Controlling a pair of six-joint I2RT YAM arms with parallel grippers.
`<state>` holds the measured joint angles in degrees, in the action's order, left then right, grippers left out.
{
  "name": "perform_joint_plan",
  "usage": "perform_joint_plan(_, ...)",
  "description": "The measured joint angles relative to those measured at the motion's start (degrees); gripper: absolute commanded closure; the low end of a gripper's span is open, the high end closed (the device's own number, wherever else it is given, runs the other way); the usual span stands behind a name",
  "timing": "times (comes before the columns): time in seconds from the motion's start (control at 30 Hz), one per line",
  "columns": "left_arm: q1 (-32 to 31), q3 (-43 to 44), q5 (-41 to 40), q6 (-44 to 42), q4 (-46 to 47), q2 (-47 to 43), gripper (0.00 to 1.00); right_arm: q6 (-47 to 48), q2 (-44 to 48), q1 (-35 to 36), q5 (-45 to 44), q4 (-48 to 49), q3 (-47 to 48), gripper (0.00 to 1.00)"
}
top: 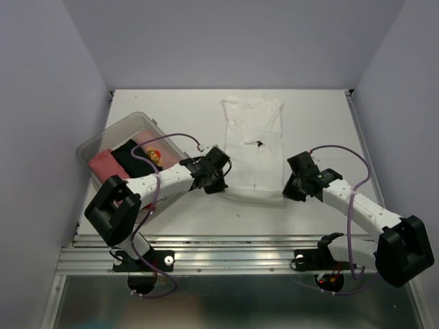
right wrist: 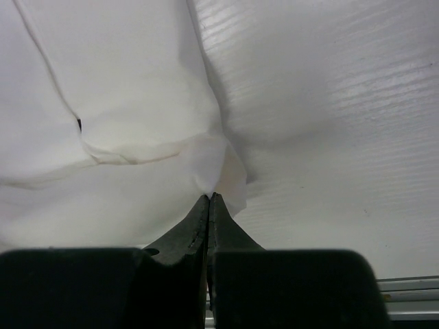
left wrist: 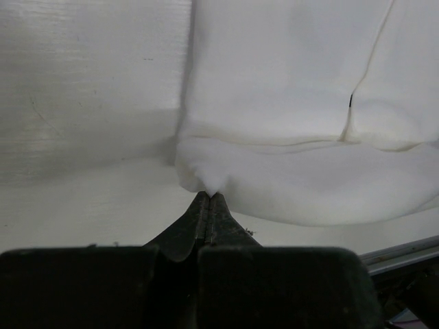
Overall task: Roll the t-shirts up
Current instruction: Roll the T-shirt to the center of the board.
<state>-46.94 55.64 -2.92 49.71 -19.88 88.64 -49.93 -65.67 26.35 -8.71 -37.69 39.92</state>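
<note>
The white t-shirt (top: 254, 147) lies spread on the worktop (top: 178, 110), folded into a long narrow strip running away from the arms, with a small dark neck label (top: 259, 143) near its middle. Its near edge is doubled over into a soft, thick band. The left fingers (left wrist: 206, 204) are pressed together on the near-left corner of that band, a peak of white cloth pinched at their tips. The right fingers (right wrist: 209, 205) are likewise closed on the shirt's near-right corner, where a fold of cloth stands up between the tips. Both corners are lifted slightly; the rest of the shirt rests flat.

Left of the white shirt, well apart from it, a clear plastic tub (top: 103, 140) holds a salmon-pink shirt (top: 103, 164), a black shirt (top: 127, 154) and a pale shirt with red-yellow print (top: 152, 154). The worktop is white, with a metal rail (top: 226, 257) on the shirt's near side and pale lilac walls (top: 41, 103) on the other three sides
</note>
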Motion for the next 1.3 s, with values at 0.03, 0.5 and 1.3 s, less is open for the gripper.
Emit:
perform_joint_plan(0.03, 0.3, 0.5, -0.1, -0.2, -0.1, 0.5, 1.0, 0.2, -0.3, 0.0, -0.3, 0.0, 0.3, 0.99)
perform_joint_plan(0.5, 2.4, 5.3, -1.0, -1.9, -0.5, 6.1, 1.0, 2.3, -6.6, 0.0, -3.9, 2.6, 3.0, 0.97)
perform_joint_plan(1.3, 2.7, 12.6, -8.3, -3.4, -6.3, 8.4, 0.34, 7.3, -15.6, 0.0, -9.7, 7.0, 8.7, 0.59)
